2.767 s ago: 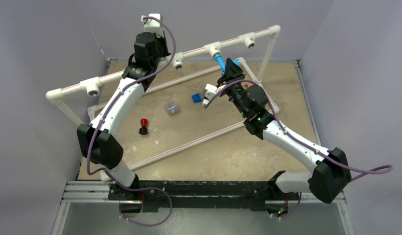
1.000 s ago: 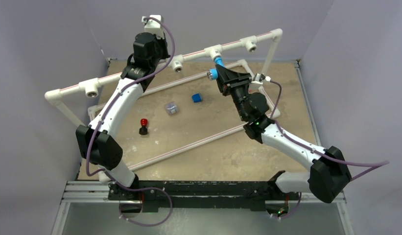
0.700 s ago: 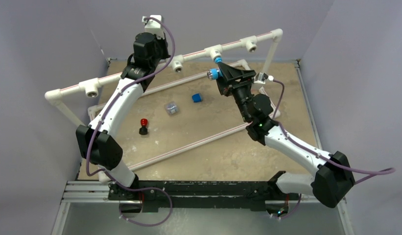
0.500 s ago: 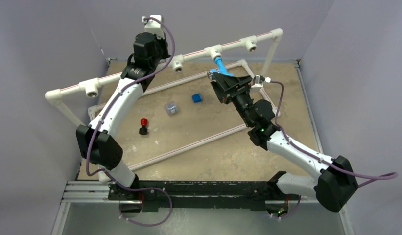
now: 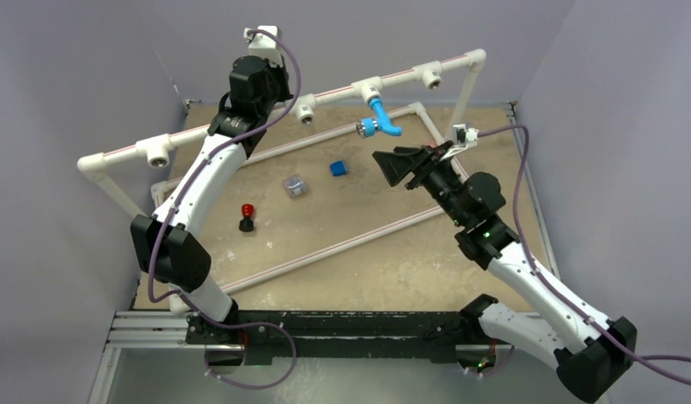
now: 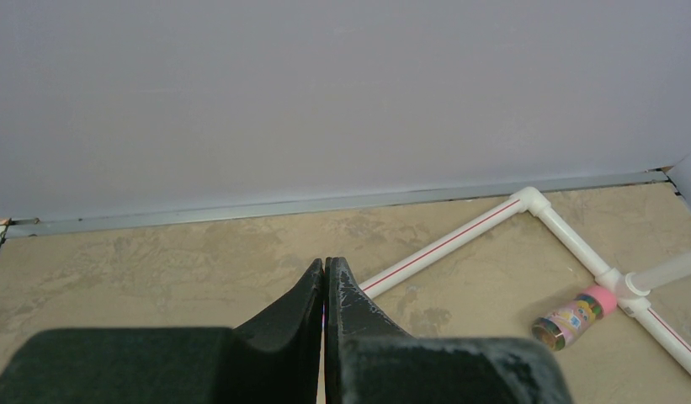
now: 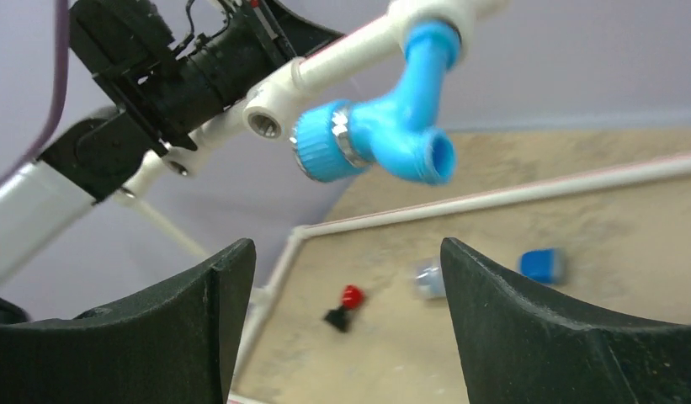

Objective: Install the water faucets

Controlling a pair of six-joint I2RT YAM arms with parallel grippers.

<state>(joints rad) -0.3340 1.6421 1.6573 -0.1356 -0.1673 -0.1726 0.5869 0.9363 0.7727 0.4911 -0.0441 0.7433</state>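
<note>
The light-blue faucet (image 5: 380, 119) hangs from a tee fitting on the raised white pipe rail (image 5: 241, 122); its stem goes up into the fitting, its knob end points left and its spout mouth points right in the top view. The right gripper (image 5: 385, 167) sits nearer the arm bases than the faucet and apart from it; its fingers are spread wide with nothing between them, and its wrist view looks up at the tap. The left gripper (image 6: 325, 286) has its fingers pressed together on nothing, pointing toward the back wall. On the table (image 5: 392, 261) lie a dark-blue cube (image 5: 337, 168), a small clear piece (image 5: 296, 186) and a red-and-black piece (image 5: 247, 217), all well apart from the grippers. A pink-capped cylinder (image 6: 575, 317) lies just beside the floor-level pipe (image 6: 459, 244).
</note>
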